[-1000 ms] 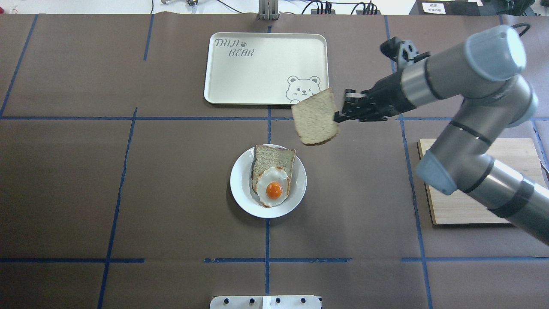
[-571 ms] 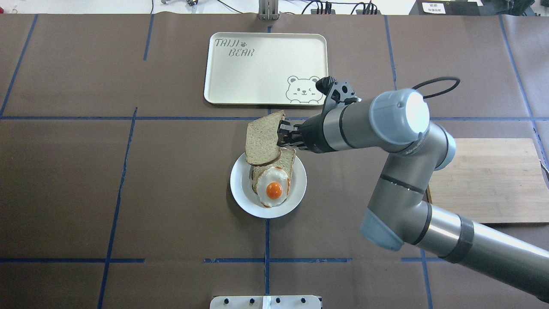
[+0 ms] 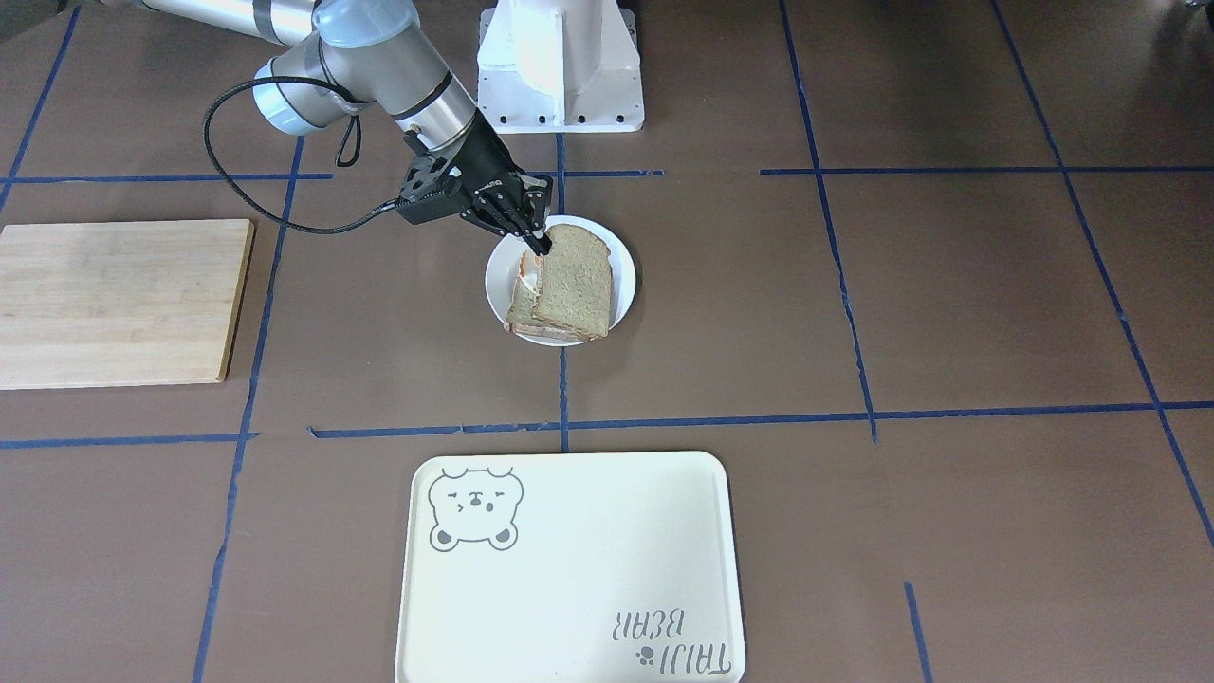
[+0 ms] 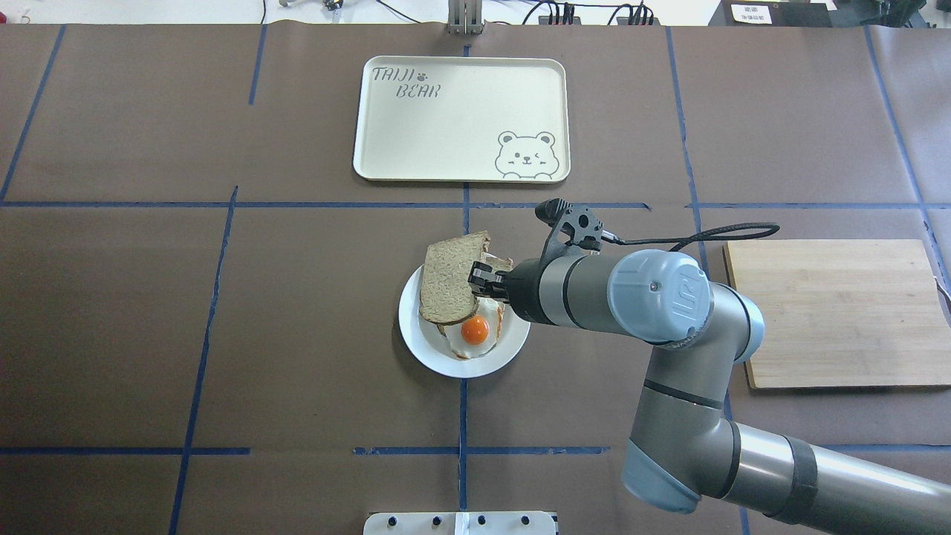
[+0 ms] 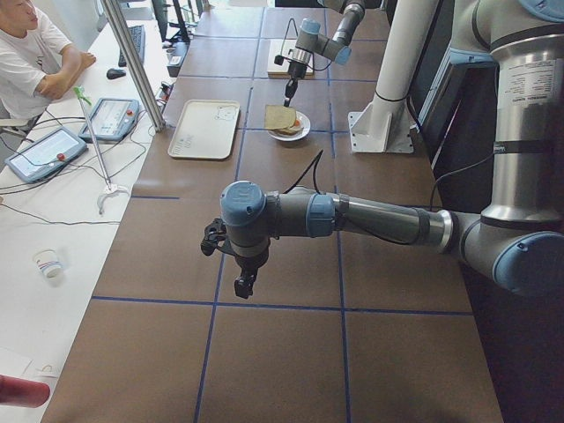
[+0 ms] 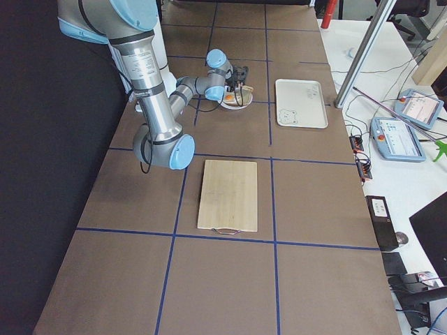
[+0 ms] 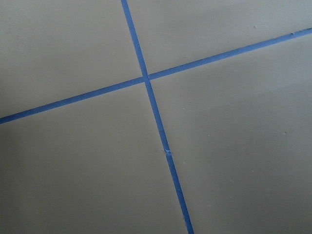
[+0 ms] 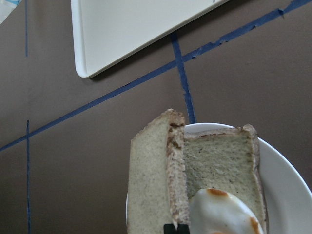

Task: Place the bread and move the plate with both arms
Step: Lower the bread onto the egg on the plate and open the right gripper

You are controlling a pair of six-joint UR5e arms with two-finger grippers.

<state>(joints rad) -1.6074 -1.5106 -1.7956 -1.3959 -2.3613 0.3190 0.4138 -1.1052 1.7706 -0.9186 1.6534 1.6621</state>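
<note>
- You are looking at the left gripper (image 5: 242,286) hanging low over the table (image 5: 291,352), well apart from the food; you cannot tell how wide its jaws are standing.
- The bread (image 4: 446,279) is tilting over the plate (image 4: 413,338), above the egg-topped slice (image 4: 475,331).
- The right gripper (image 4: 478,276) is pinching the bread's edge, jaws closed on it.

flat grey-brown table (image 7: 73,185) fills the view. two blue tape lines: long line (image 7: 158,126) runs top to bottom, leaning right; cross line (image 7: 229,53) rises toward the right edge. they meet above centre. small nick in the long line below the crossing.
</note>
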